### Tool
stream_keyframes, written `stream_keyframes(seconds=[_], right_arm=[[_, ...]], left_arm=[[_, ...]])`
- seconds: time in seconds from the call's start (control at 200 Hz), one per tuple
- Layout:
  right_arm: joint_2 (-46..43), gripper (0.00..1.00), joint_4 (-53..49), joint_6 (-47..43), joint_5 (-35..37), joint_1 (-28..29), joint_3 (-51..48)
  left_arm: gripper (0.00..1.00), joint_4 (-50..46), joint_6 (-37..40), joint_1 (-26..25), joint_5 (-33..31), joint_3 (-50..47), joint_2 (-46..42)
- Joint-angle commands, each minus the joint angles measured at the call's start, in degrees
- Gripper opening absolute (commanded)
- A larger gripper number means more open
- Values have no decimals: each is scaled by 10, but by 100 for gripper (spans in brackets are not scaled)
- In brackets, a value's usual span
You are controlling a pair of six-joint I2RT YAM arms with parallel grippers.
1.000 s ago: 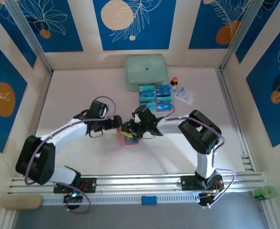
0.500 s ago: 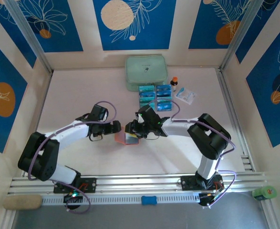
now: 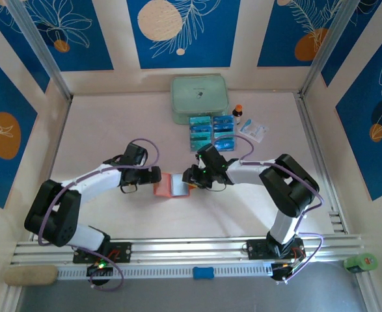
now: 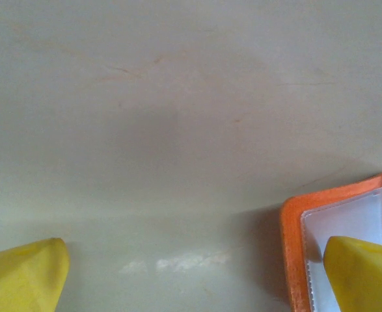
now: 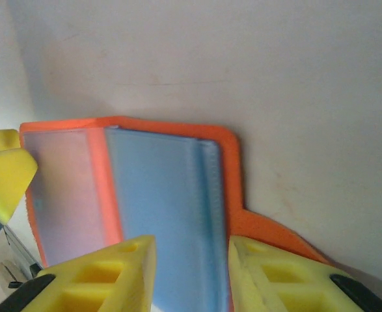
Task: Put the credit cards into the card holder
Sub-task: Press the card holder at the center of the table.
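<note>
Left pincer (image 4: 191,278) is sitting wide apart, one fingertip (image 4: 363,273) over the card holder (image 3: 168,186) corner. Card holder is lying open on desk (image 3: 106,130) between both pincers. Right pincer (image 5: 191,273) is straddling a blue credit card (image 5: 168,208) inside holder, fingers partly apart, cannot tell if clamping

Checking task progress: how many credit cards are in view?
9. Eight credit cards lie in two columns of four just in front of the mint-green case; one card sits inside the open card holder. Stacked ones may be hidden.
</note>
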Motion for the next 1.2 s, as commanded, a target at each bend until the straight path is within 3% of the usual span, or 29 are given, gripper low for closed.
stream_keyframes(seconds=[0.0, 0.395, 0.79, 1.005, 1.195], right_arm=[[-13, 35, -12, -8, 6, -2, -13], [-31, 34, -17, -5, 13, -5, -25], [-92, 35, -48, -38, -8, -47, -26], [-162, 35, -170, -143, 24, -116, 48], [-157, 37, -220, -182, 16, -228, 107]], left_arm=[[100, -26, 22, -5, -32, 3, 8], [100, -10, 34, -5, -39, 9, 45], [100, 5, 27, -19, -15, 18, 40], [100, 12, 25, -20, -11, 15, 41], [100, 15, 22, -21, -12, 14, 41]])
